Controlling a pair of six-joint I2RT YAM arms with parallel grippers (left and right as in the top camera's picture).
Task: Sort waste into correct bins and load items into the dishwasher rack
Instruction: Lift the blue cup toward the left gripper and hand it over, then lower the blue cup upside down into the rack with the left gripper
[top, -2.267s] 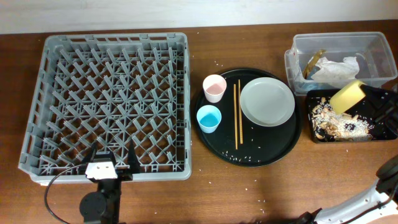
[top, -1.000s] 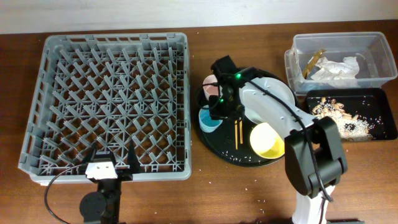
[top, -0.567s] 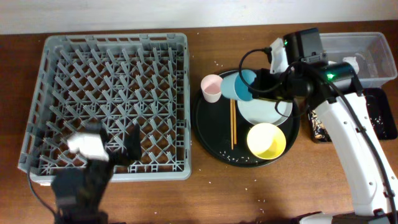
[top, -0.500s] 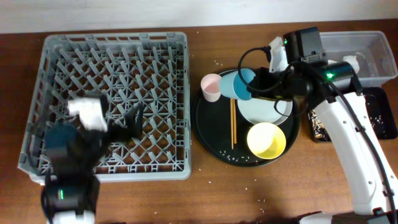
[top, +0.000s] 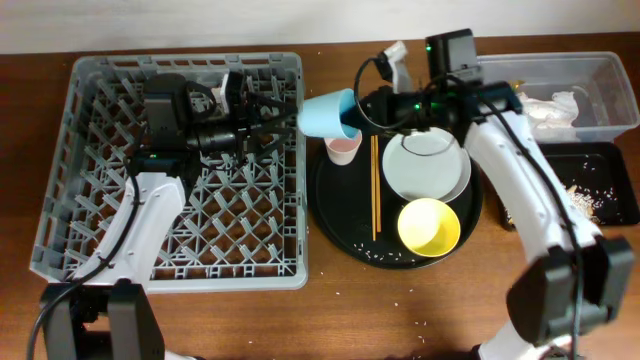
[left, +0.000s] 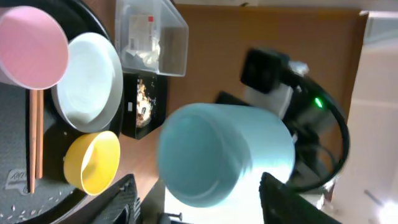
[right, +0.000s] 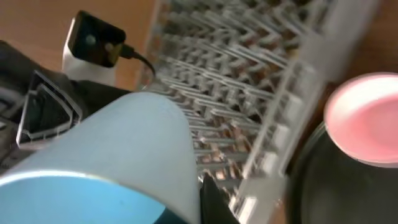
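Over the grey dishwasher rack we see our left end effector pointing right, fingers spread wide and gripping nothing. Just past its tips hangs the light-blue cup, tipped sideways between rack and round black tray. Our right end effector grips its rim. The pink cup, chopsticks, white plate and yellow bowl sit on that tray.

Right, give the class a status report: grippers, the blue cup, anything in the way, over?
Right gripper shut on light-blue cup, aloft at rack edge. Left gripper open, facing it. Pink cup just beneath.
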